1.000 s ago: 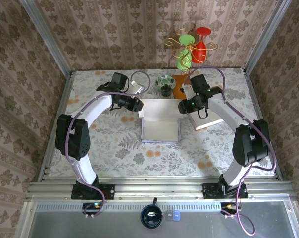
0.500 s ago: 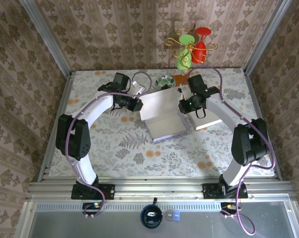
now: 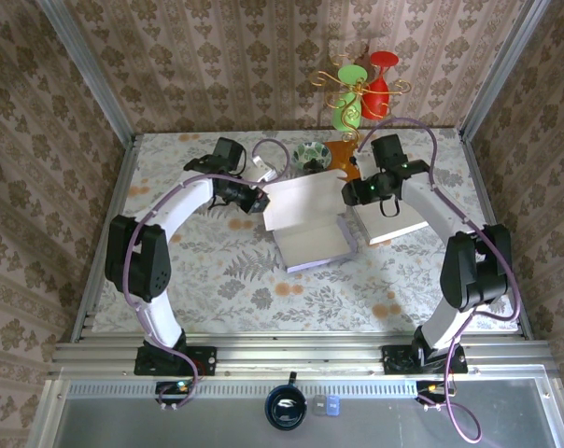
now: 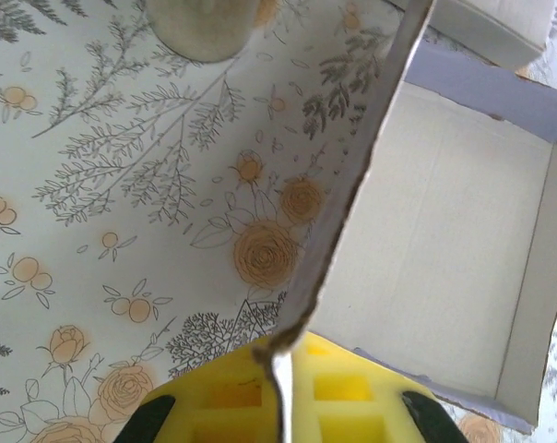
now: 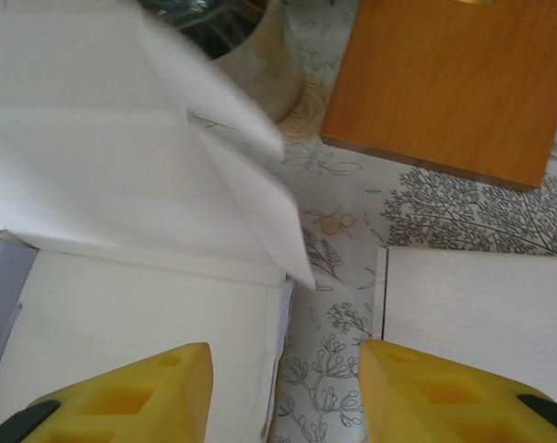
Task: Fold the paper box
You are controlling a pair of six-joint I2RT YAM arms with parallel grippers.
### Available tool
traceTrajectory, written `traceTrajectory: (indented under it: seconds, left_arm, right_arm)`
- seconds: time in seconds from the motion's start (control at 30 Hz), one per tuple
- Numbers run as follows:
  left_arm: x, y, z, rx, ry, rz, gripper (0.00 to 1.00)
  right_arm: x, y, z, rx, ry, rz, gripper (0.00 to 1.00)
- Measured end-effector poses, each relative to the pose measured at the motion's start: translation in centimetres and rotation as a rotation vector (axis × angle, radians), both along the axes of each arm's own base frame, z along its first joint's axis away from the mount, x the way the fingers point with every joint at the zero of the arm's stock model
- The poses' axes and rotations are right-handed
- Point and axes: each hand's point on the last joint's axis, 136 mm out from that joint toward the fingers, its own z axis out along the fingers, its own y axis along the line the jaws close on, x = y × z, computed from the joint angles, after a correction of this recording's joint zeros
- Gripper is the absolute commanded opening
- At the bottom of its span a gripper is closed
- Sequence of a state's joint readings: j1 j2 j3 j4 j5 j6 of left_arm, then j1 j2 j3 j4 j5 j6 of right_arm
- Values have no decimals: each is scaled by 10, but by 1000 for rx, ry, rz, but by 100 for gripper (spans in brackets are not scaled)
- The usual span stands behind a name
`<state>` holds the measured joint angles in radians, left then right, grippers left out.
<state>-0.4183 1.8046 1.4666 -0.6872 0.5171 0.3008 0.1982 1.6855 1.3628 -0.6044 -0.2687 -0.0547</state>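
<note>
- Floral table [image 3: 217, 271], walled on three sides; near half free, far edge crowded.
- Paper box [image 3: 310, 229] mid-table, flap raised.
- Left pincer [image 3: 257, 201] clamped on flap's left edge.
- Right pincer [image 3: 349, 196] parted, gripping nothing, beside box's right corner.

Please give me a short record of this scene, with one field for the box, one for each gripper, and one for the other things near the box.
box: white paper box, lying open on the floral table, its lid flap raised at the far side
left gripper: shut on the left edge of the lid flap
right gripper: open, at the box's far right corner, holding nothing
nearby: orange wooden board; white flat slab to the right of the box, apart from it
</note>
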Motion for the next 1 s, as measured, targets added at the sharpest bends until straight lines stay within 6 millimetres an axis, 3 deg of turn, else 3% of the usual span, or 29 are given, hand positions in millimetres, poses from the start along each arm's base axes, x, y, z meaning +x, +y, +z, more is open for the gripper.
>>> traceTrajectory:
  seconds: [0.23, 0.57, 0.73, 1.0]
  left_arm:
    - [-5, 15, -4, 16, 6, -55, 5]
    - [-6, 17, -4, 22, 2, -65, 5]
    - [-6, 17, -4, 24, 1, -64, 5]
    - [-5, 16, -3, 36, -11, -64, 5]
  right_arm:
    - [-10, 14, 14, 89, -45, 129, 51]
    - [-21, 35, 18, 169, -38, 233, 50]
    - [-23, 39, 11, 149, -18, 241, 42]
    - [-26, 35, -15, 62, 51, 218, 18]
